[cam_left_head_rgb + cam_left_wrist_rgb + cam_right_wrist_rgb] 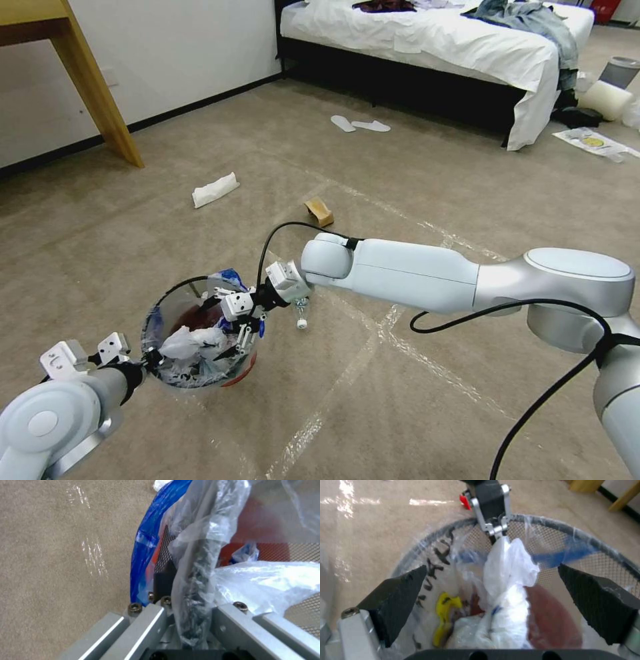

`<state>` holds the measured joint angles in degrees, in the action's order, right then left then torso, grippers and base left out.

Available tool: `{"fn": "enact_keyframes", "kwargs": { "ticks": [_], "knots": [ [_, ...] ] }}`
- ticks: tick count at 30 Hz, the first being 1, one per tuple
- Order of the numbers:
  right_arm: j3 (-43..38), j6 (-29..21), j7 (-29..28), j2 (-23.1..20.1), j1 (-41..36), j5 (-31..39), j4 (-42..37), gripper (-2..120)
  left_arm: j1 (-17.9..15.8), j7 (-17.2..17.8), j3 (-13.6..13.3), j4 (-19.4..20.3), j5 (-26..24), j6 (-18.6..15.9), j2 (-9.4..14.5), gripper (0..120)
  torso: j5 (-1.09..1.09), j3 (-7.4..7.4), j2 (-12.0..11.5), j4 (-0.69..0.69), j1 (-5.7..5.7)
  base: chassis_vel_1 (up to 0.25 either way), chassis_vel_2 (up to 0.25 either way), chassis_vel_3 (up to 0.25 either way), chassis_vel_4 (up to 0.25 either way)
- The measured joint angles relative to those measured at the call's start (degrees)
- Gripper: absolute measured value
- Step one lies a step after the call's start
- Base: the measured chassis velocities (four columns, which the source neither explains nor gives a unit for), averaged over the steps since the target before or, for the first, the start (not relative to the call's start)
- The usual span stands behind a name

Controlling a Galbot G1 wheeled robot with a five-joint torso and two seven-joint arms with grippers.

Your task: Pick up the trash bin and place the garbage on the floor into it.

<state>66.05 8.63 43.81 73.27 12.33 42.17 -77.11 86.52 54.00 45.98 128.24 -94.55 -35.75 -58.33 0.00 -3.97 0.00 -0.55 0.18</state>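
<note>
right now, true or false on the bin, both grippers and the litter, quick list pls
1. The left gripper is clamped on the bin rim. True.
2. The right gripper is shut on a bottle. False: it is open over the bin mouth, holding nothing.
3. The bin is empty. False: a white plastic bag and a yellow scrap lie inside.
4. A brown carton lies on the floor. True.

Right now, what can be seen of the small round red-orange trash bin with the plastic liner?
The small round red-orange mesh trash bin has a thin black rim and a clear plastic liner with a blue edge. It sits upright, on the beige carpet. The left gripper is shut on its rim and liner; the open right gripper hovers over its mouth. Inside lie a crumpled white plastic bag, a yellow scrap and something red.
</note>
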Motion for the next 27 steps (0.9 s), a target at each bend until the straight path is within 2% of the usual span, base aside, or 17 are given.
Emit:
{"fn": "enact_keyframes", "kwargs": {
  "ticks": [2, 4, 10, 13, 15, 16, 18, 19, 20, 21, 23, 26, 27],
  "knots": [
    [0.0, -0.7, 1.6, 0.0, 0.1, 1.2, -0.1, 100, 0.1, -0.1, -0.1, 0.0, 0.2, 0.0, -0.1, 0, -0.01, 0.0, 0.0, 0.0, 0.0, 0.0, 0.0, 0.0, 0.0],
    [0.8, -0.2, -1.6, -0.1, 0.8, 4.9, -0.7, 100, 0.1, -0.1, -0.2, -0.2, 0.3, 0.0, -0.2, 0, 0.0, 0.0, 0.0, 0.0, 0.0, 0.0, 0.0, 0.0, 0.0],
    [-2.3, 1.0, -2.5, -0.6, 1.0, 8.3, -0.2, 100, 0.0, -0.2, -0.4, -0.3, 0.4, 0.0, -0.3, 0, -0.01, 0.0, 0.0, 0.01, 0.0, 0.0, 0.0, 0.0, 0.0],
    [-6.0, 3.2, -4.2, -2.1, 0.6, 12.4, -0.9, 100, 0.2, 0.0, -0.1, -0.5, 0.1, -0.1, -0.2, 0, -0.01, 0.0, 0.0, 0.0, 0.0, 0.0, 0.0, 0.0, 0.0],
    [-13.8, 4.0, -8.2, -4.9, -1.7, 15.9, -2.7, 100, 0.4, 0.6, 0.5, -0.8, -0.8, -0.3, 0.2, 0, 0.0, 0.0, 0.0, 0.01, 0.0, 0.0, 0.0, 0.0, 0.0],
    [-13.8, 4.0, -8.2, -4.9, -1.7, 15.9, -2.7, 100, 0.4, 0.6, 0.5, -0.8, -0.8, -0.3, 0.2, 0, 0.0, 0.0, 0.0, 0.01, 0.0, 0.0, 0.0, 0.0, 0.0],
    [-20.6, 4.7, -16.4, -8.2, -4.1, 16.7, -4.3, 100, 0.6, 1.3, 1.2, -1.2, -2.0, -0.6, 0.6, 0, 0.0, 0.01, 0.0, 0.02, 0.0, 0.0, 0.0, 0.0, 0.0],
    [-20.6, 4.7, -16.4, -8.2, -4.1, 16.7, -4.3, 100, 0.6, 1.3, 1.2, -1.2, -2.0, -0.6, 0.6, 0, 0.0, 0.01, 0.0, 0.02, 0.0, 0.0, 0.0, 0.0, 0.0],
    [-24.5, 5.0, -23.1, -11.2, -6.4, 17.5, -5.4, 100, 0.7, 1.8, 1.7, -1.3, -3.0, -0.8, 0.9, 0, 0.0, 0.0, 0.0, 0.01, 0.0, 0.0, 0.0, 0.0, 0.0],
    [-26.8, 4.9, -26.8, -13.0, -8.2, 17.7, -6.1, 100, 0.8, 2.1, 2.0, -1.4, -3.7, -0.8, 1.2, 0, 0.01, 0.01, 0.0, -0.02, 0.0, 0.0, 0.0, 0.0, 0.0],
    [-28.8, 4.9, -28.9, -14.4, -9.8, 17.4, -6.5, 100, 0.8, 2.4, 2.3, -1.5, -4.4, -0.8, 1.5, 0, 0.02, 0.0, 0.0, -0.02, 0.0, 0.0, 0.0, 0.0, 0.0],
    [-35.9, 4.6, -35.1, -17.6, -15.5, 16.7, -8.1, 100, 0.8, 3.7, 3.3, -1.5, -6.5, -0.9, 2.3, 0, 0.02, 0.0, 0.0, -0.02, 0.0, 0.0, 0.0, 0.0, 0.0],
    [-35.9, 4.6, -35.1, -17.6, -15.5, 16.7, -8.1, 100, 0.8, 3.7, 3.3, -1.5, -6.5, -0.9, 2.3, 0, 0.02, 0.0, 0.0, -0.02, 0.0, 0.0, 0.0, 0.0, 0.0]
  ]
}}
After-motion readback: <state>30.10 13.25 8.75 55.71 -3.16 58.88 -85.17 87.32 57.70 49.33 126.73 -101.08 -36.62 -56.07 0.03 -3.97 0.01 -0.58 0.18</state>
